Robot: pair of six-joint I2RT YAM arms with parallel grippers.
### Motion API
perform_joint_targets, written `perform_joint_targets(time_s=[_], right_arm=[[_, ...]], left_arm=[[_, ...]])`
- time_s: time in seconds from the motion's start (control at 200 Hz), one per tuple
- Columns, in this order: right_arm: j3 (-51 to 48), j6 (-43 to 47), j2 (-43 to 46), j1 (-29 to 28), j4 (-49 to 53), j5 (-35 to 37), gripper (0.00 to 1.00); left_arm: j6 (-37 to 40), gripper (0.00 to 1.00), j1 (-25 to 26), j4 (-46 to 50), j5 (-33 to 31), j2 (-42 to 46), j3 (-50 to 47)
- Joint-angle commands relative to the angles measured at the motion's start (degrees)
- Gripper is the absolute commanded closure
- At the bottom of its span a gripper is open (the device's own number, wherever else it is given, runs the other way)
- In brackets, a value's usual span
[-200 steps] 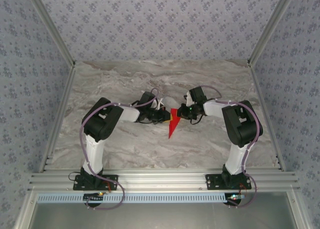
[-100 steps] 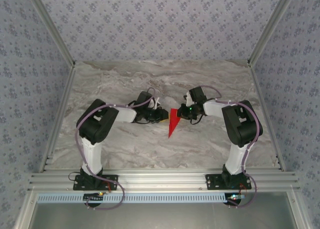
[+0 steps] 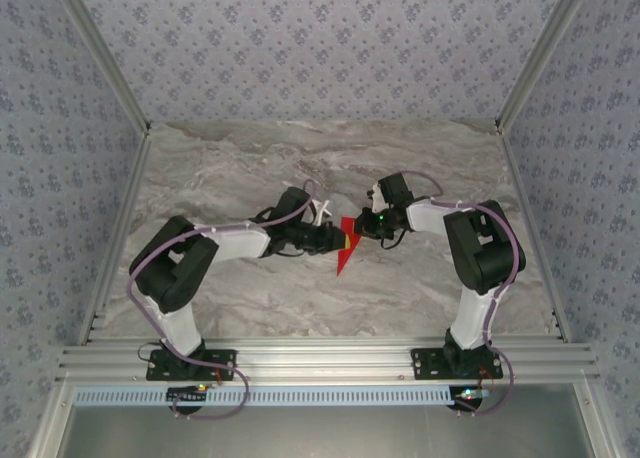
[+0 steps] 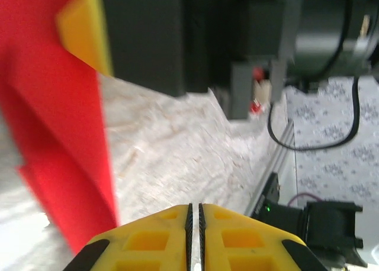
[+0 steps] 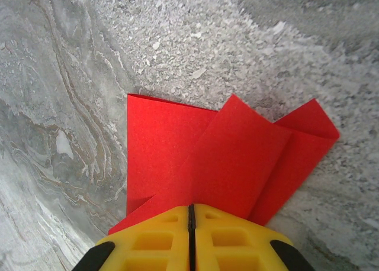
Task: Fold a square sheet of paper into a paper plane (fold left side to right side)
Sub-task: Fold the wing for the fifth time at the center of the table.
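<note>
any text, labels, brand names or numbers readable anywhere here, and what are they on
None can be read in any view.
The red paper is plain and unmarked.
The left gripper and right gripper show bare yellow with no print.
The marble table and the walls bear only pattern.

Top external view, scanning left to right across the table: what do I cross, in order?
Left arm's elbow → left arm's forearm → folded red paper → right arm's forearm → right arm's elbow.
</note>
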State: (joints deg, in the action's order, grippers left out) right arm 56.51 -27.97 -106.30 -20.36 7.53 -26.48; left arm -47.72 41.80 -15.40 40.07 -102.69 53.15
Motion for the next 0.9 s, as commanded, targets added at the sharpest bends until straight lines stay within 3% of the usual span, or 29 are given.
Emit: perform_joint_targets(time_s=[0.0, 0.3, 0.894], right_arm=[[-1.54, 1.08, -3.03, 0.17, 7.55, 5.21, 0.93], [-1.40, 1.25, -2.97, 0.09, 7.83, 5.38, 0.93], [-1.05, 1.48, -2.95, -0.02, 8.03, 5.56, 0.93]], left_arm=[[-1.44, 0.87, 1.59, -0.81, 1.69, -1.65, 2.02], [-1.85, 0.86, 1.80, 0.05, 0.98, -6.74, 3.10], [-0.09, 0.86, 1.82, 4.59, -2.46, -8.88, 2.37]])
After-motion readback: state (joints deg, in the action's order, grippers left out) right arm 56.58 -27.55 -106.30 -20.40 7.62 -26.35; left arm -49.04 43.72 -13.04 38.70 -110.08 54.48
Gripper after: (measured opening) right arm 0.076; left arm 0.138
